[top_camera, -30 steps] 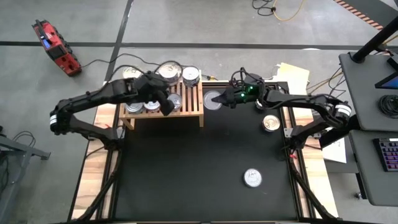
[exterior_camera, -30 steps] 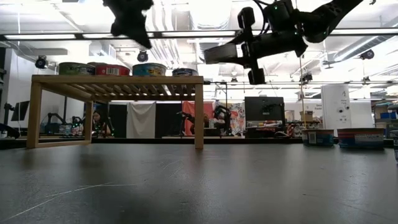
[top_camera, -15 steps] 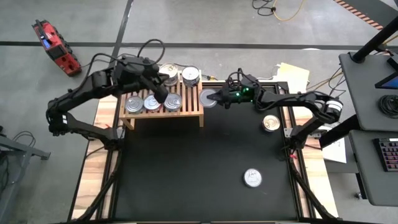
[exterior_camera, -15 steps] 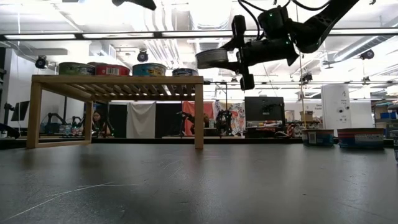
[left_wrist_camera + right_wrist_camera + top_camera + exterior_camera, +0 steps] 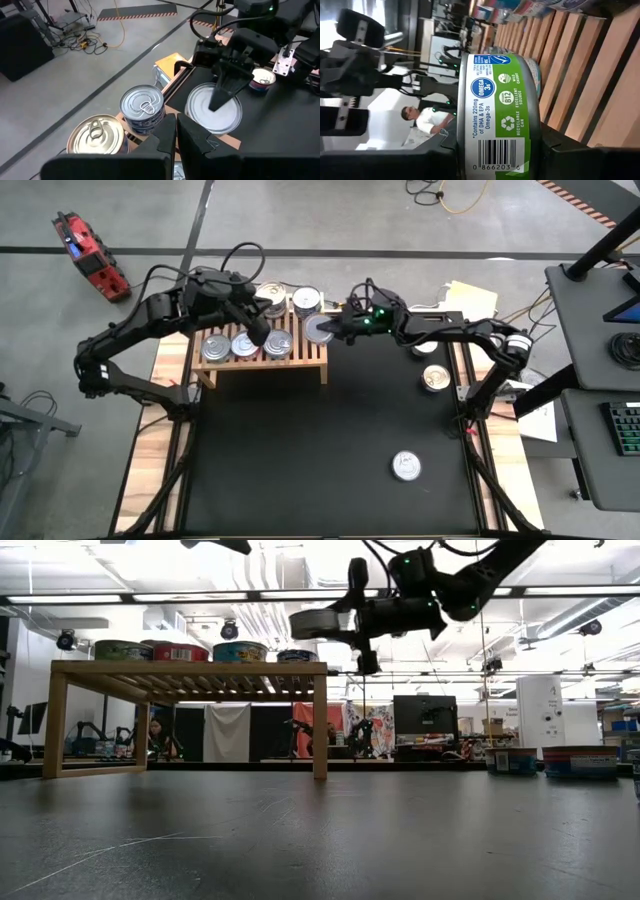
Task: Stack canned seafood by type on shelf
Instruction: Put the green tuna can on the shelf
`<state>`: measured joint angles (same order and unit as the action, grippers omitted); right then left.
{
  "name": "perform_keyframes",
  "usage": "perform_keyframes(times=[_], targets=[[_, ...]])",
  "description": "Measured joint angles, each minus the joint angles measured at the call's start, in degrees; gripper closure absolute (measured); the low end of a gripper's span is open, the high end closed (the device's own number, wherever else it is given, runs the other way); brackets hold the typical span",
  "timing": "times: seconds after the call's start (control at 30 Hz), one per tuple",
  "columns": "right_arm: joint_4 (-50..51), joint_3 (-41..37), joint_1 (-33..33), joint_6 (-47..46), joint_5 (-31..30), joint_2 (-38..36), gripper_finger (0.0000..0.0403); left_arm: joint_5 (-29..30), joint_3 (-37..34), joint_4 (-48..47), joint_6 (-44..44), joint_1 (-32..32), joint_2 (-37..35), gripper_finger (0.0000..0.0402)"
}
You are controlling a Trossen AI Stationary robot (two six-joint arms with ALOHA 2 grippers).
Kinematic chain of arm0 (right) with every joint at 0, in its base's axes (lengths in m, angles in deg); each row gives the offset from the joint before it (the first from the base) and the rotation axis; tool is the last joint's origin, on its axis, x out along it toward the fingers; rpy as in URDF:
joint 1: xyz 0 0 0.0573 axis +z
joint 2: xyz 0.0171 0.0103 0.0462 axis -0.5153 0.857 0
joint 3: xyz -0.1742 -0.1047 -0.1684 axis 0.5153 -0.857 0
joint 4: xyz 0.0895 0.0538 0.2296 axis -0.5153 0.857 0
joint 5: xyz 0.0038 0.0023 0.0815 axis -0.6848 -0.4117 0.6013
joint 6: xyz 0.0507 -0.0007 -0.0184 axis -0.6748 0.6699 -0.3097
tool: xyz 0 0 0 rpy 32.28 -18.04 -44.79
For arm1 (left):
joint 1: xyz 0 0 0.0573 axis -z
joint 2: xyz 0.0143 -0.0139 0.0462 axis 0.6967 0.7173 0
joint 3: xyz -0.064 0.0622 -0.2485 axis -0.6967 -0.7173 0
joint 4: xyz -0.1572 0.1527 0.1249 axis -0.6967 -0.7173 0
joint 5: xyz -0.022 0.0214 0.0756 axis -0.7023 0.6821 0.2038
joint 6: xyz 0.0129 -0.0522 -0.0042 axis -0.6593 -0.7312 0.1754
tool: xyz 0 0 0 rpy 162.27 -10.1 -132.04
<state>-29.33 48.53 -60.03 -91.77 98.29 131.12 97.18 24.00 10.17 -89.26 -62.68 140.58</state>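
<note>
Fingers of the right gripper (image 5: pixel 330 328) clamp a can (image 5: pixel 319 330), held level in the air above the shelf's (image 5: pixel 300 358) right end, arm stretched across. The left gripper (image 5: pixel 262 332), fingers closed and empty, hovers over cans on the shelf.

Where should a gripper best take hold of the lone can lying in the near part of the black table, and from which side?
Probably from straight above, fingers across the round side wall of the lone can: it sits lid up, with open mat all around.
</note>
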Motion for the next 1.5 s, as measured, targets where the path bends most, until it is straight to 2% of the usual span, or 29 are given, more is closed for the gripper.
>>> perform_keyframes(times=[0.17, 0.33, 0.9, 1.3, 1.5], targets=[[8.9, 3.2, 0.5, 4.4, 0.3, 0.3, 0.0282, 0.0, 0.0, -0.6, -0.2, 0.1, -0.4, 0.0401], [17.9, 5.5, 0.9, 8.7, -1.8, 0.5, 0.0282, 0.0, 0.0, -0.9, -0.1, 0.1, -0.4, 0.0401], [18.7, 5.6, 2.6, 8.8, -4.5, 0.6, 0.0282, 0.0, -0.1, -0.8, -0.1, 0.1, 0.0, 0.0401], [18.9, 5.5, 2.9, 8.5, -9.8, 0.6, 0.0282, 0.0, -0.1, -0.7, -0.2, 0.1, 1.3, 0.0401], [18.3, 5.5, 4.0, 7.3, -10.2, 0.6, 0.0282, 0.0, -0.1, -0.7, -0.1, 0.1, 1.7, 0.0401]])
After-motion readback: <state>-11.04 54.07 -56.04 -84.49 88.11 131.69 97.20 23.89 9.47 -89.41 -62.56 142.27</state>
